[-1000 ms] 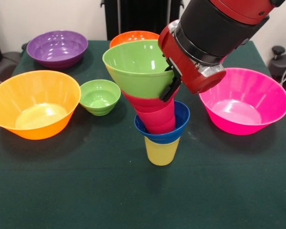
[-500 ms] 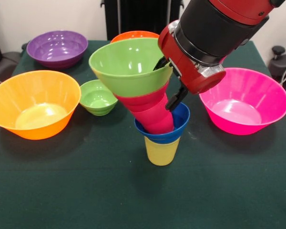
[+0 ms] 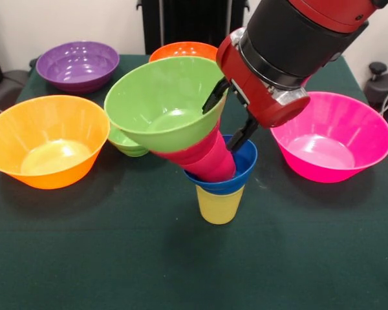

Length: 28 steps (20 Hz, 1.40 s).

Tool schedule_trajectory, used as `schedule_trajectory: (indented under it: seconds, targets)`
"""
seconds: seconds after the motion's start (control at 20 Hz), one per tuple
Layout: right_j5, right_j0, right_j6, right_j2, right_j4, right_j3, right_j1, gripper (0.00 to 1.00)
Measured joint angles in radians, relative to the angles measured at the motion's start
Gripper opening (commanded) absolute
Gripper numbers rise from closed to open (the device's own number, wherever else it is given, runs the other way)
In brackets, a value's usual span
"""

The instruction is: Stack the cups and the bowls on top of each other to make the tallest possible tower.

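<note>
**Top of the tower tilts, gripper spread beside it**

You see the yellow cup standing upright on the green table cloth, about in the middle of the table. The small blue bowl sits on its rim. The red cup stands in the blue bowl but leans strongly to the left side of the picture. On it is the small red bowl, of which only a strip shows, and above that the medium green bowl, tilted so that its opening faces to the left and a little toward the camera.

The gripper is at the right side of the leaning part. Its two black fingers are apart: one lies at the rim of the medium green bowl, the other is lower, near the red cup and the blue bowl. They do not clamp anything.

The large orange-yellow bowl is near the left edge, the pink bowl near the right edge. The purple bowl is in the far left corner, the orange bowl at the far edge. The small green bowl is mostly hidden behind the tilted one.
</note>
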Motion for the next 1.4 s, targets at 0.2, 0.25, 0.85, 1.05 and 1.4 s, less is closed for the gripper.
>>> schedule_trajectory:
  seconds: [0.2, 0.25, 0.85, 1.05, 1.4]
  targets:
    - [0.0, -0.002, 0.0, 0.0, 0.0, -0.019, 0.002, 1.0]
    - [0.0, -0.002, 0.0, 0.0, 0.0, -0.023, 0.003, 1.0]
    - [0.0, -0.004, 0.0, 0.0, 0.001, -0.067, 0.007, 1.0]
    - [0.0, -0.003, 0.0, 0.005, 0.0, -0.065, 0.007, 1.0]
    - [-0.05, -0.002, 0.0, 0.031, 0.0, -0.025, 0.001, 1.0]
